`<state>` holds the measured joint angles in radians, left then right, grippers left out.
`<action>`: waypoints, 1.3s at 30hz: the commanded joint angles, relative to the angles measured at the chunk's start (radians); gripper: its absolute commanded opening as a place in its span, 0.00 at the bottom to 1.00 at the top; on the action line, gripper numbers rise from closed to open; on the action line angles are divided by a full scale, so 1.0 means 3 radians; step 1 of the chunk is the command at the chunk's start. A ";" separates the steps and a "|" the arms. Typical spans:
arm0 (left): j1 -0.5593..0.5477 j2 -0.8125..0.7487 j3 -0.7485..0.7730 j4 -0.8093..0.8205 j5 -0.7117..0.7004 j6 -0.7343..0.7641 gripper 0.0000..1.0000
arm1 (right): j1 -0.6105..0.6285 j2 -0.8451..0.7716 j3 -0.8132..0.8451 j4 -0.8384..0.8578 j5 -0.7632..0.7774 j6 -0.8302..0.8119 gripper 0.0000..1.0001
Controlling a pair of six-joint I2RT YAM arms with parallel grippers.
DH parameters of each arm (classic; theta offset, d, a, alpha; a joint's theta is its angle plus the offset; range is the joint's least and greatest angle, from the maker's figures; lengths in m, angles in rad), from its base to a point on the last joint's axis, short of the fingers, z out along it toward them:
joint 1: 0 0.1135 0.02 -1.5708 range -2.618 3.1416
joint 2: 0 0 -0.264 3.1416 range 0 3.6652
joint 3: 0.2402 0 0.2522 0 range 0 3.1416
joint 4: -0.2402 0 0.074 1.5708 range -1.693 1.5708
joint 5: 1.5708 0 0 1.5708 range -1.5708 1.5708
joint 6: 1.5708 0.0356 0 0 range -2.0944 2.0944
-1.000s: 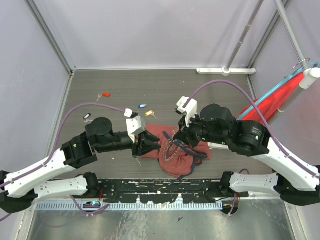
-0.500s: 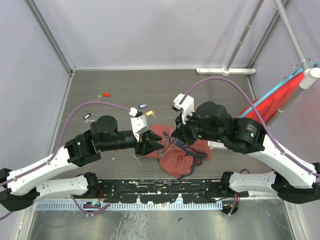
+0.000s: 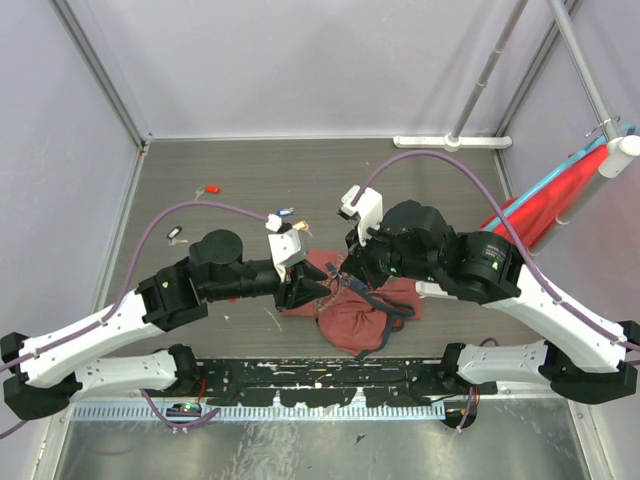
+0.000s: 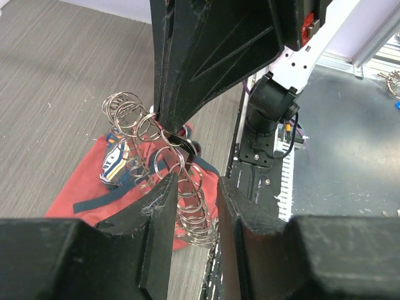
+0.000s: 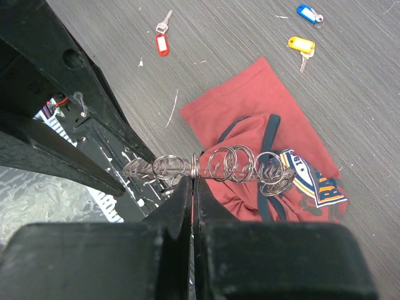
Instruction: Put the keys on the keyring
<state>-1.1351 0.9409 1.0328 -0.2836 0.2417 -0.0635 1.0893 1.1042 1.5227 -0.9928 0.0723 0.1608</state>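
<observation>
My right gripper (image 5: 192, 181) is shut on the keyring (image 5: 206, 167), a wire loop strung with many small silvery rings, and holds it up over a dark-red cloth bag (image 5: 250, 119). In the top view the keyring (image 3: 340, 283) hangs between the two grippers. My left gripper (image 4: 197, 181) is open; part of the keyring (image 4: 181, 187) shows in the gap between its jaws. Loose keys lie on the floor: red (image 3: 210, 189), blue (image 3: 284, 212), yellow (image 3: 300, 228) and black (image 3: 175, 234). The right wrist view also shows the red (image 5: 162, 44), blue (image 5: 307, 13) and yellow (image 5: 299, 45) keys.
The bag (image 3: 360, 320) lies near the front edge beside the black rail (image 3: 330, 372). A red cloth on a teal pole (image 3: 550, 195) leans at the right wall. A white rod foot (image 3: 450, 142) sits at the back. Walls close in on three sides.
My left arm has reached right, bringing its gripper up to the keyring. My right gripper has shifted slightly left and back, still gripping the keyring.
</observation>
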 commanded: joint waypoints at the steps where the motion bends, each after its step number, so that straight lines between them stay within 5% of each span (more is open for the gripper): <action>1: -0.0010 0.0025 0.0044 0.0140 -0.0055 0.0002 0.38 | 0.0002 -0.0123 0.0102 0.0382 -0.0010 0.0072 0.01; 18: -0.0046 0.0099 0.0060 0.0077 -0.0283 0.0038 0.35 | 0.0001 -0.0257 -0.0004 0.0599 -0.0039 0.0223 0.01; 30: -0.0049 -0.0050 0.0091 0.0109 -0.0300 0.0007 0.43 | 0.0000 -0.0143 -0.0057 0.0472 0.0285 0.0252 0.01; 39: -0.0048 -0.0257 0.0081 0.0112 -0.0280 0.0102 0.45 | 0.0000 -0.0193 -0.0069 0.0211 -0.0425 -0.0433 0.01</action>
<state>-1.1465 0.8894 1.0328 -0.2707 0.1581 -0.0544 1.0889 1.0710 1.4921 -0.9310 0.0628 0.1421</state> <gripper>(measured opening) 0.452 0.032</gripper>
